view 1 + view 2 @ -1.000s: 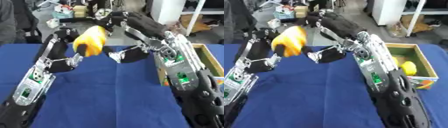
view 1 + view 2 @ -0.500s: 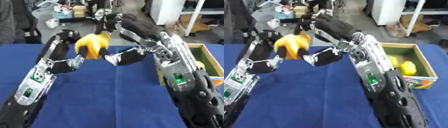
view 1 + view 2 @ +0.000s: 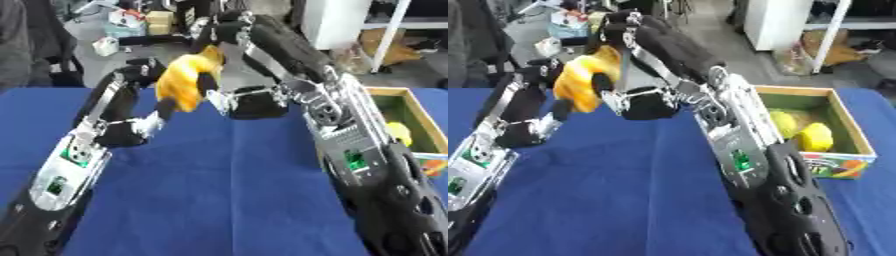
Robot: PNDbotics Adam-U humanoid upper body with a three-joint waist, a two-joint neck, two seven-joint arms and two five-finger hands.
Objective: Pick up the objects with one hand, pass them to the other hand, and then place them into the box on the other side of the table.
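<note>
An orange-yellow object (image 3: 182, 82) hangs in the air above the far middle of the blue table (image 3: 219, 190). My left hand (image 3: 527, 131) reaches up from the left, its fingers curled behind and under the object. My right hand (image 3: 255, 101) has come in from the right, and one of its black fingers (image 3: 605, 82) lies curled across the object's right side. Both hands touch the object at once. On the right side of the table stands the wooden box (image 3: 798, 91) with a green inside, and two yellow objects (image 3: 807, 135) lie in it.
My right arm (image 3: 754, 165) crosses the right half of the view and hides the box's left wall. Cluttered shelves and a white cabinet (image 3: 332, 25) stand beyond the table's far edge. Blue cloth shows in the front middle.
The right hand has moved left and met the orange-yellow object, which has shifted a little toward the middle. The left hand still holds it.
</note>
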